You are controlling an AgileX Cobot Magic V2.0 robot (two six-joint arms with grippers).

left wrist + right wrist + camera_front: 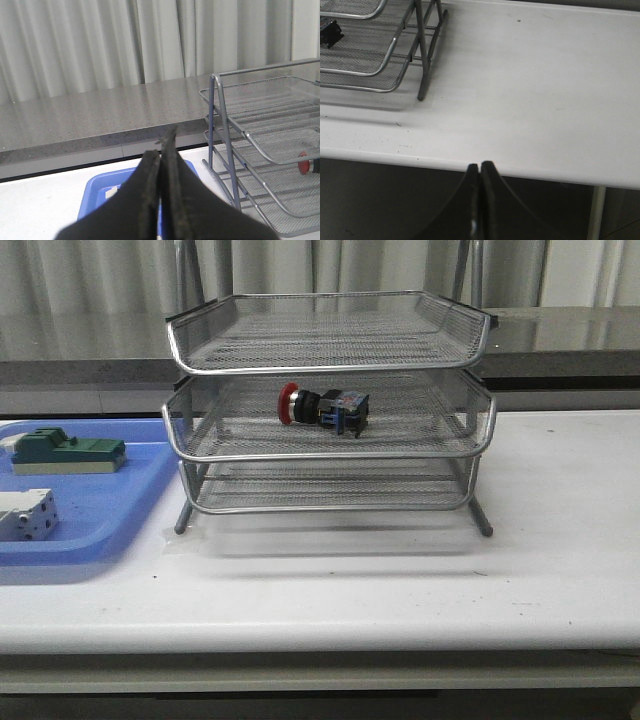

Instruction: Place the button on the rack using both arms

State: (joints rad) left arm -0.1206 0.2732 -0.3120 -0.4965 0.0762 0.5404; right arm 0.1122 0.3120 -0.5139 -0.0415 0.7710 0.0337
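The button (pixel 322 407), red cap with a black-and-blue body, lies on its side in the middle tier of the silver wire-mesh rack (pixel 205 348). Its red cap (pixel 305 163) shows at the edge of the left wrist view, and its dark body (pixel 330 31) shows in a corner of the right wrist view. My left gripper (pixel 162 150) is shut and empty, off to the side of the rack (pixel 260 150), pointing level towards the blue tray. Shut and empty too, my right gripper (pixel 480 167) hangs at the table's front edge, well away from the rack (pixel 385 55). Neither arm shows in the front view.
A flat blue tray (pixel 120 510) sits left of the rack and holds a green block (pixel 65 452) and a white-grey block (pixel 28 514). The white table (pixel 420 580) runs right of the rack. A grey counter (pixel 90 117) and curtains stand behind.
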